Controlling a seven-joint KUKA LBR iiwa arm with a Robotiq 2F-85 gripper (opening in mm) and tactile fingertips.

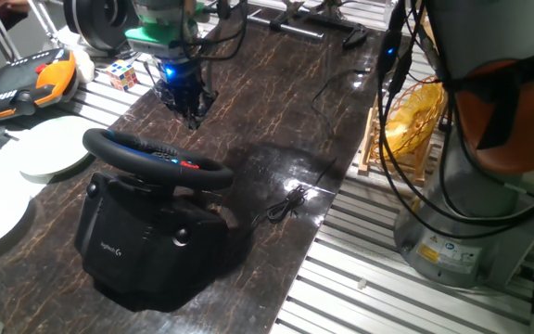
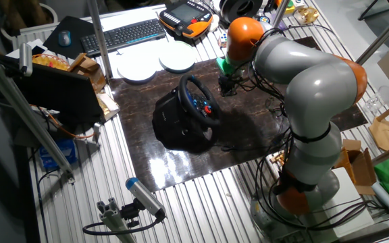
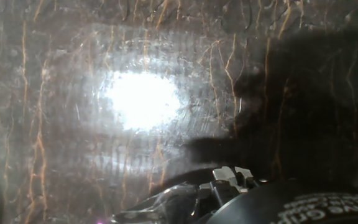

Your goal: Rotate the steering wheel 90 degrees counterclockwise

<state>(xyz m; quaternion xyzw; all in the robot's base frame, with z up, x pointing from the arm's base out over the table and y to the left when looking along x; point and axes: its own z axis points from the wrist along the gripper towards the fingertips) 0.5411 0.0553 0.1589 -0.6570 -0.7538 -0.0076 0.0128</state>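
My hand (image 1: 194, 109) hung just behind the steering wheel (image 1: 156, 156), clear of its rim, over the dark marbled desk (image 1: 276, 121); its jaws were shut.

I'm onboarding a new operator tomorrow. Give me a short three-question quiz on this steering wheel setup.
1. True or false: the hand is gripping the steering wheel.
2. Which lies nearest the orange-and-black pendant? A) Rubik's cube B) wire basket C) loose cable
3. Fill in: the wheel's base stands on the dark ____ mat.

Key: 1 false, it hangs beyond the rim, apart. 2 A. 3 marbled.
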